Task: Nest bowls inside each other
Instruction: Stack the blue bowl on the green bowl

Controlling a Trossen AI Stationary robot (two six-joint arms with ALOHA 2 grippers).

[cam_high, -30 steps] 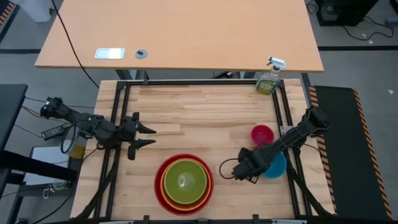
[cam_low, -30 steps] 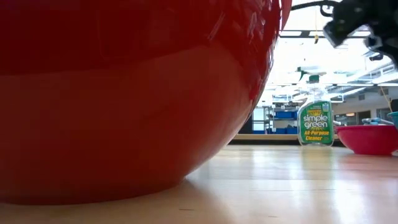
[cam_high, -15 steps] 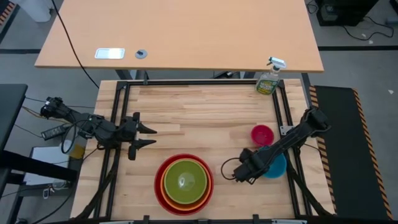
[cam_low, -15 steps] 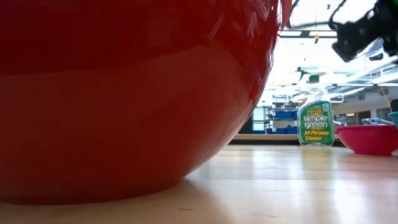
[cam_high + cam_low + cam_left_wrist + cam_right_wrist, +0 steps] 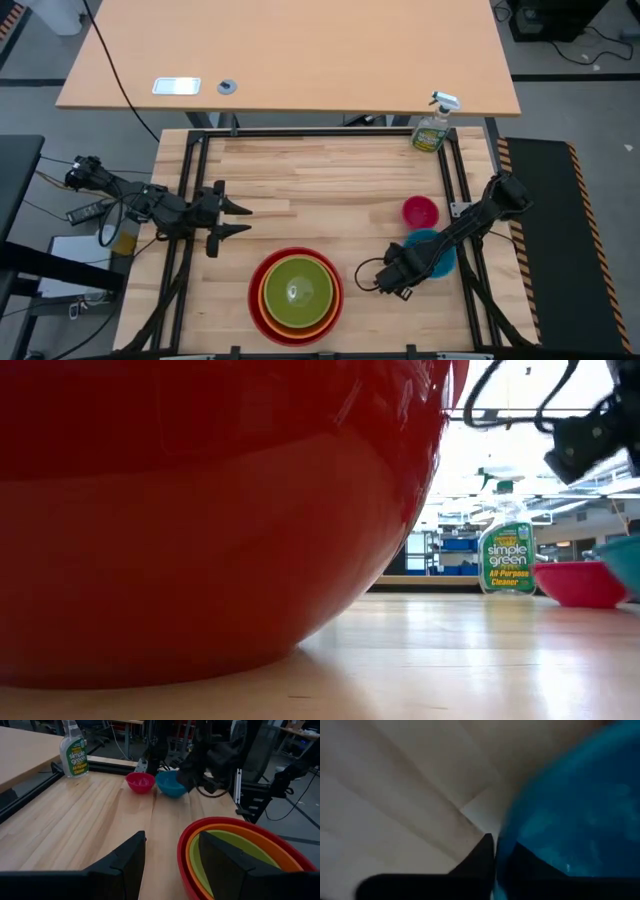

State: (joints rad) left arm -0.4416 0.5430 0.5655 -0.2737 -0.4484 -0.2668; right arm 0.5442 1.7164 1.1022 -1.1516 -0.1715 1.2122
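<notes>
A red bowl (image 5: 262,308) near the front edge holds an orange bowl (image 5: 268,283), and a green bowl (image 5: 298,290) sits inside that. The small pink bowl (image 5: 421,213) stands on its base at the right. Just nearer than it is the blue bowl (image 5: 438,248). My right gripper (image 5: 400,272) points steeply down at the blue bowl's near-left rim and is shut on it. At the table's left side my left gripper (image 5: 245,219) hovers open, holding nothing, and faces the bowls. My right gripper pinches the blue bowl's rim (image 5: 507,827) on its near-left side. One finger (image 5: 482,857) is outside the wall and the other inside. The fingers come from above, slanting down. In the left wrist view the bowl's underside (image 5: 171,794) meets the table beside the pink bowl.
A green spray bottle (image 5: 433,128) stands at the far right corner. Black frame rails (image 5: 452,190) run along the table's sides. Bare wood lies across the middle and far part. In the low view the red bowl (image 5: 200,510) fills most of the picture.
My right gripper has sunk a little at the blue bowl's rim and taken hold of it. The blue bowl has shifted toward the far edge and now sits close to the pink bowl.
</notes>
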